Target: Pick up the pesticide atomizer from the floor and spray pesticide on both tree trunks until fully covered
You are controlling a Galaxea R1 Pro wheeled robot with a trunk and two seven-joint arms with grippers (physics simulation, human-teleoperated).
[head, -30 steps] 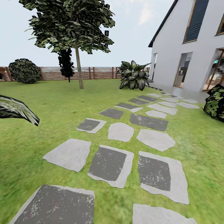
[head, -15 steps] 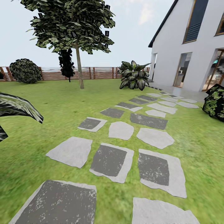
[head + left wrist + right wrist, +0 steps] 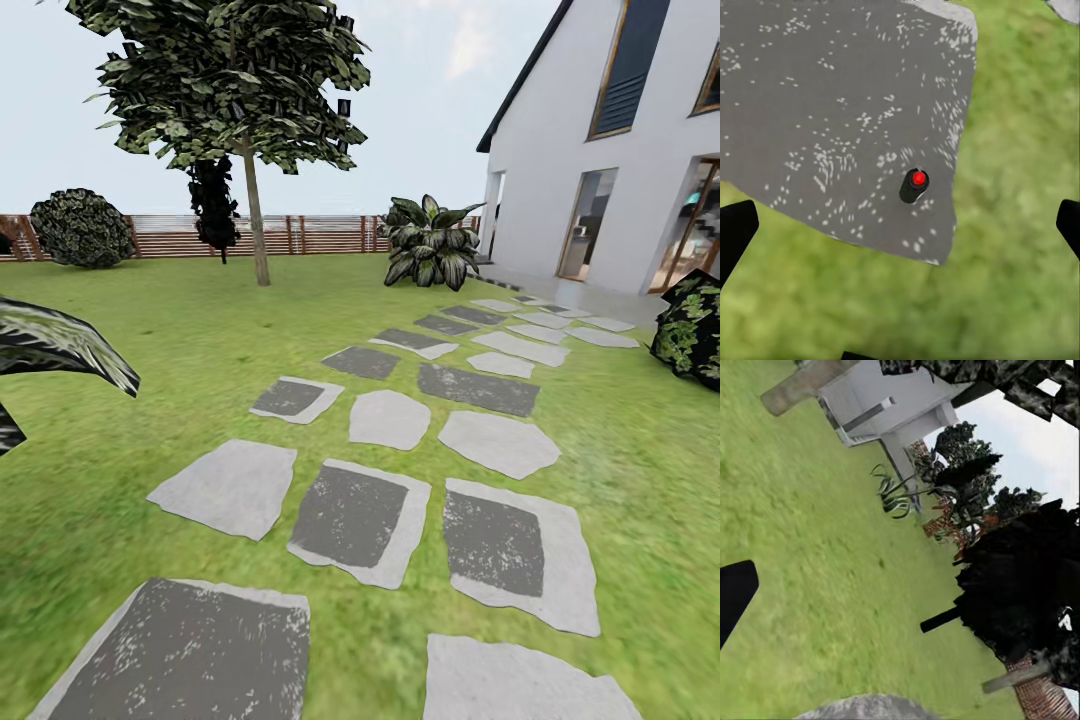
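The pesticide atomizer (image 3: 914,186) is standing upright on a dark grey stepping stone (image 3: 832,112), near that stone's edge where it meets the grass; it is showing as a small near-black cylinder with a red cap, seen from above in the left wrist view. The left gripper (image 3: 900,225) is hanging above the stone with its 2 dark fingertips (image 3: 735,232) spread wide apart, released and holding nothing, and the atomizer is lying between them, apart from both.

In the head view, the stepping stones (image 3: 350,520) are running in a path across the lawn (image 3: 150,330) toward the white house (image 3: 610,150). 1 tree (image 3: 225,75) is standing beyond the stones, its thin trunk (image 3: 255,220) rising in front of the wooden fence (image 3: 300,235). A broad-leaved plant (image 3: 430,245) is sitting between the tree and the house, and a round shrub (image 3: 80,228) is standing against the fence, well apart from the tree.

In the right wrist view, 1 dark fingertip (image 3: 733,596) of the right gripper is showing over grass; whether that claw is released or clenched, I cannot tell.
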